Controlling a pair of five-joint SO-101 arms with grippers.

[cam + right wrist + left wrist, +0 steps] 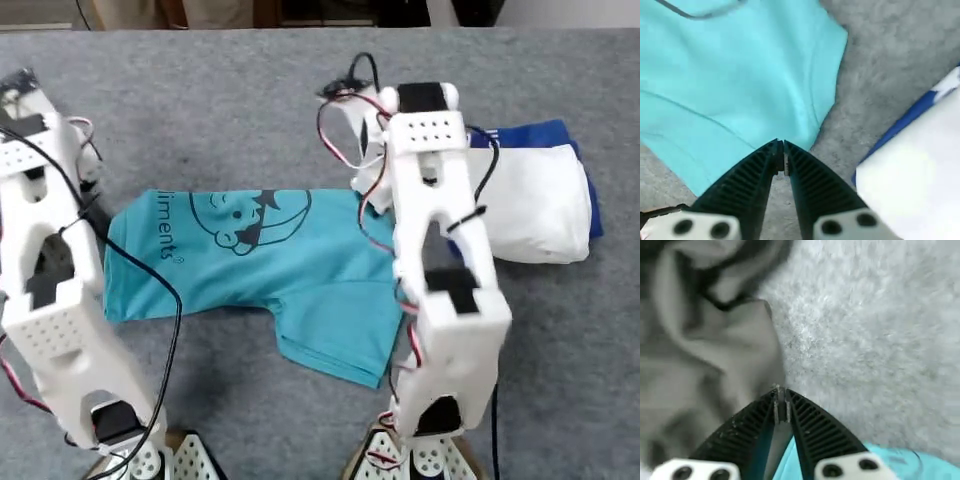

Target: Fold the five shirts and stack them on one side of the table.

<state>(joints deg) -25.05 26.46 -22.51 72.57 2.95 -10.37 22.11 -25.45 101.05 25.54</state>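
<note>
Over the table (200, 100), we see the teal shirt (300, 270) spread between 2 arms, and a folded white shirt (535, 205) on a blue shirt (535, 133) at the right. At the left wrist, the left gripper (780, 405) is clenched beside a grey shirt (705, 365). At the right wrist, the right gripper (780, 157) is clenched above the teal shirt's edge.

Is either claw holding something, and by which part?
Nothing is held. The left claw and right claw are both shut and empty; the teal shirt lies free.

Spread shirt (300, 270) centre; folded shirt (535, 205) right of it, atop lower shirt (530, 135).
</note>
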